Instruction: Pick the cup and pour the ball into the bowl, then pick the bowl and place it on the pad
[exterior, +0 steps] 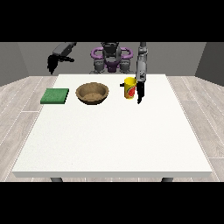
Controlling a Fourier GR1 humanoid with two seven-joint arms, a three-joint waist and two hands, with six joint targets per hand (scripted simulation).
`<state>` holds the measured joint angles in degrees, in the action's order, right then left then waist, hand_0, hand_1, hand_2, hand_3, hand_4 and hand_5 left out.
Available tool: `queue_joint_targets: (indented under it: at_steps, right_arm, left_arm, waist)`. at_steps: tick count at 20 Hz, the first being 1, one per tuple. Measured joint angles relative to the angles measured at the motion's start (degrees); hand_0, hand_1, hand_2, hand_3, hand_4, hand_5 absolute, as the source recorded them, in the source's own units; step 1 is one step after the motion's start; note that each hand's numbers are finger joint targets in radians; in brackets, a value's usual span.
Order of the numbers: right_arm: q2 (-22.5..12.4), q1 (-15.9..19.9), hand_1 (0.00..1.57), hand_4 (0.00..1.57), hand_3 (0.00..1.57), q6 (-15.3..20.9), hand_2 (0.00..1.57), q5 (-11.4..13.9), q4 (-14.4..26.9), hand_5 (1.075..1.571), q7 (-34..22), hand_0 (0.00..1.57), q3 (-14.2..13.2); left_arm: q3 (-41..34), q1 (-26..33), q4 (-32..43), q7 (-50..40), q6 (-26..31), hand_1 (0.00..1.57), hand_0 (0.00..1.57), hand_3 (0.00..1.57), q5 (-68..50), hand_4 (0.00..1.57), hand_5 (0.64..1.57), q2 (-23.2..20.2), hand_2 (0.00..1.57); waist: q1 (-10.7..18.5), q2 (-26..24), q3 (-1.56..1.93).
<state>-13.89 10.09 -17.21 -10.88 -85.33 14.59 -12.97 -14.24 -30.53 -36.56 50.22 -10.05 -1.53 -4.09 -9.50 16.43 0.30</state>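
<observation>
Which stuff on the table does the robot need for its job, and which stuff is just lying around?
Needed:
yellow cup, beside the hand at the view's right
wooden bowl
green pad
The ball cannot be seen; it may be inside the cup.

Just lying around:
nothing else shows on the white table.

A bare test room: grey walls (210, 59), wood-plank floor (22, 94), one white table (113, 140).
</observation>
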Motion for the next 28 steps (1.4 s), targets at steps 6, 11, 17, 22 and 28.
queue_joint_targets:
  at_steps: [6,11,17,22,28]
  right_arm:
    - [-2.5,1.1,0.0,0.0,0.0,-1.7,0.0,-1.4,0.3,1.57,-0.5,0.0,-1.8]
    - [-3.6,0.4,0.0,0.0,0.0,-2.4,0.0,-2.0,3.3,1.57,-1.0,0.0,-3.2]
    - [-4.6,-1.1,0.0,0.0,0.0,-3.3,0.0,-2.3,8.7,1.569,-3.7,0.0,-3.9]
    - [-4.5,-1.0,0.0,0.0,0.0,-3.5,0.0,-1.9,12.2,1.569,-3.0,0.0,-4.2]
    - [-5.6,0.0,0.0,0.0,0.0,-5.0,0.0,-2.4,17.6,1.569,-0.6,0.0,-5.9]
  left_arm:
    - [1.8,1.8,-0.9,3.7,-11.0,1.32,1.32,1.57,6.3,1.48,1.252,-0.3,1.57]
    - [3.9,1.6,0.4,0.5,-14.2,1.34,1.34,1.57,9.0,1.53,1.304,0.7,1.57]
    - [9.1,-1.8,1.2,-13.7,-16.5,1.45,1.45,1.57,17.9,1.57,1.291,-8.5,1.57]
    - [12.9,-8.4,2.1,-25.8,-16.4,1.47,1.47,1.57,24.9,1.57,1.278,-15.0,1.57]
    - [17.0,-11.8,0.3,-35.4,-16.9,1.49,1.49,1.57,31.3,1.57,1.274,-13.9,1.57]
  waist:
    - [-1.9,0.3,0.72]
    - [-0.9,-3.1,0.17]
    - [1.8,-12.3,-0.02]
    - [2.5,-14.2,-0.11]
    - [4.0,-14.6,-0.22]
